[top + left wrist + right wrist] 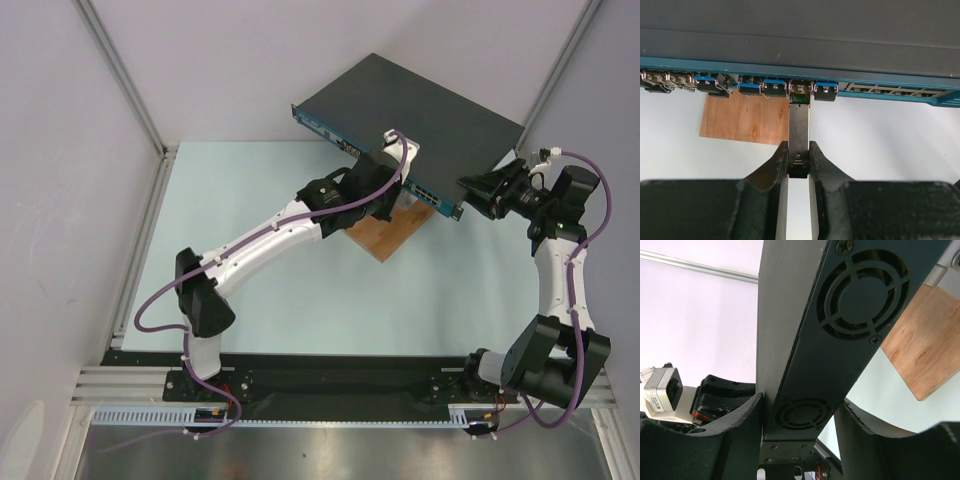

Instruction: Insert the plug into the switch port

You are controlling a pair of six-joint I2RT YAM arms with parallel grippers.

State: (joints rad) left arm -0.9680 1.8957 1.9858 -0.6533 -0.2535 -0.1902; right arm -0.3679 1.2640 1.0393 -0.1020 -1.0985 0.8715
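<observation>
- The left gripper (pixel 798 150) pinches a metal plug (pixel 799 122) by its rear end. The plug's tip sits at the mouth of a port straight ahead, in the blue face of the switch (pixel 800 35).
- The right gripper (pixel 800 402) is closed on the switch's fan side, one finger against each broad face.
- A wooden board (pixel 742 117) lies below the port row, left of the plug.
- The label on the small grey box (pixel 662 392) left of the right gripper is too small to read.
</observation>
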